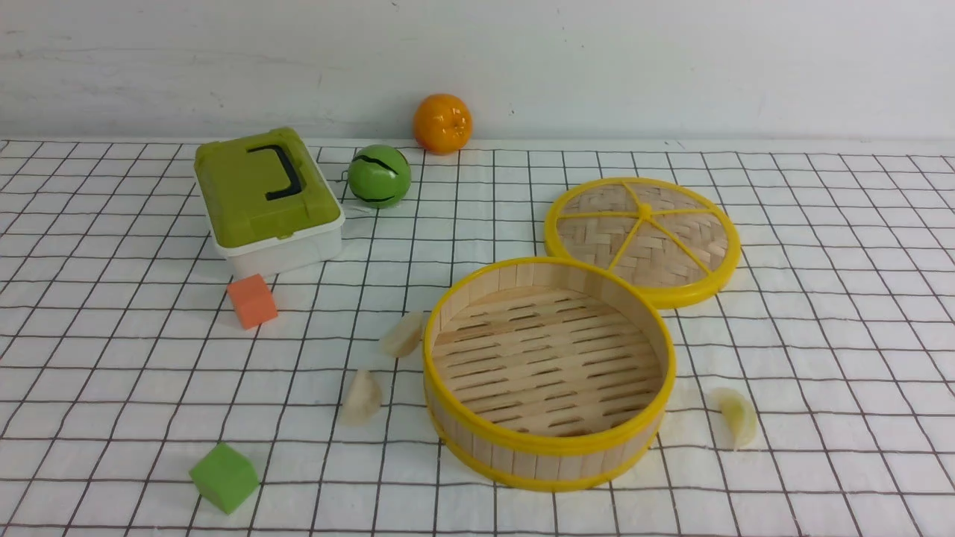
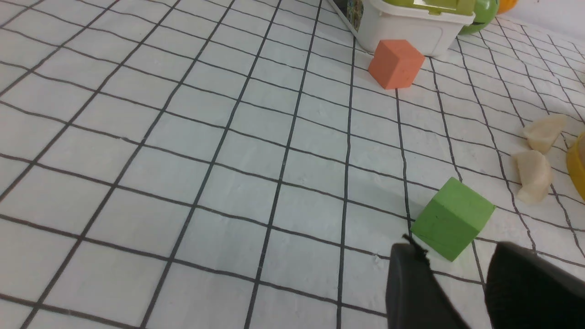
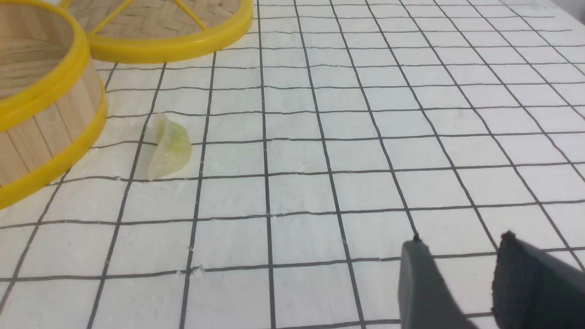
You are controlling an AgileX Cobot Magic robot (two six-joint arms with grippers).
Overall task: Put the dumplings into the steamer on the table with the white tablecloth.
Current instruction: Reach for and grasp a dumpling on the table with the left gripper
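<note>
Black fingers on the left gripper, jaws parted, gripping nothing, only white tablecloth showing in the gap. Just ahead of its fingertips, a green cube, not touched. Farther ahead, on the side toward the other arm, the near cream dumpling and just past it the far cream dumpling, both lying on the cloth outside the steamer, close by its yellow rim. Well ahead of the same gripper, an orange cube beside a white box with a green lid.

Same story on the right gripper: jaws apart, empty, bare grid between the fingers. Well ahead of it, toward the left arm's side, the yellowish-green dumpling, lying on the cloth near the steamer's slatted wall but apart from it. Beyond the steamer from this gripper, the flat woven lid, close against the steamer's rim.

Farthest from both grippers, by the wall, a green ball and an orange.
</note>
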